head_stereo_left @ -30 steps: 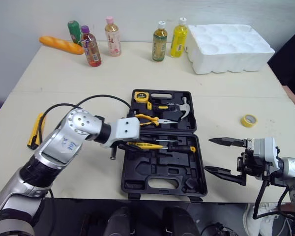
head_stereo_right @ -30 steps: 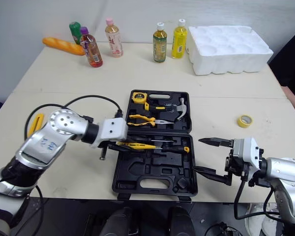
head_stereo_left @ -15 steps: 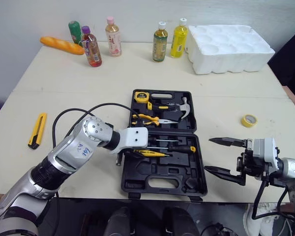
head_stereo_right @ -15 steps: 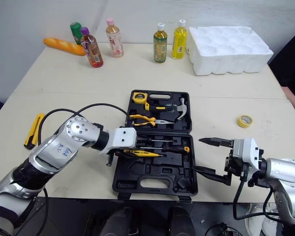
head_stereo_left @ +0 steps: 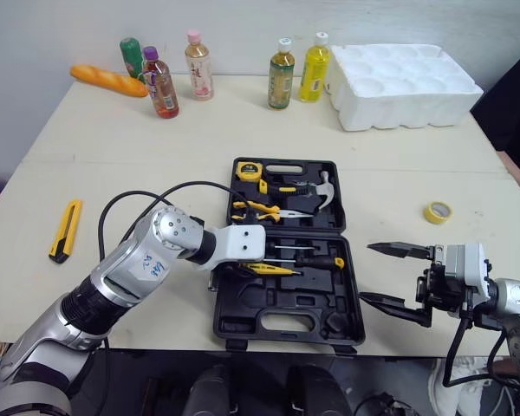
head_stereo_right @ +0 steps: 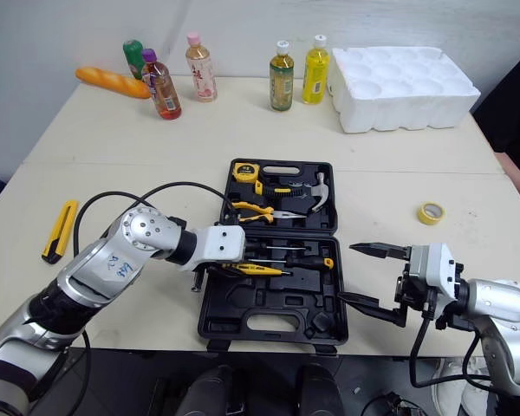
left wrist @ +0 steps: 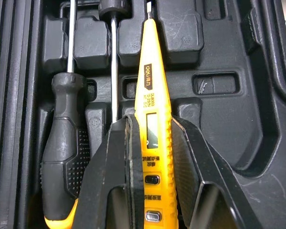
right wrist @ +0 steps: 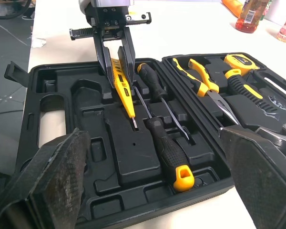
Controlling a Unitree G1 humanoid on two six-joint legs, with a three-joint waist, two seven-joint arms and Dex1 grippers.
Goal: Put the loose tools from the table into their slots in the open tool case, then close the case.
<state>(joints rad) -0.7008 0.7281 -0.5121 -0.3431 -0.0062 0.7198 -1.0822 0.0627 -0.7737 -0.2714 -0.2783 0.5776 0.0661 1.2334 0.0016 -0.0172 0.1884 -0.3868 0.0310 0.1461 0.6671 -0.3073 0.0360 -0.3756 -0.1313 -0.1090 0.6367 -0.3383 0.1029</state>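
While left hand clamps tester pen, right hand wide beside case

Black tool case, yellow test pen — black left pincer

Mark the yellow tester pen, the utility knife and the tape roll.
Tester pen (left wrist: pixel 153 95): left wrist view, yellow body.
Utility knife (head_stereo_left: pixel 66 230): left eye view, middle of handle.
Tape roll (head_stereo_left: pixel 430 214): left eye view, yellow rim.
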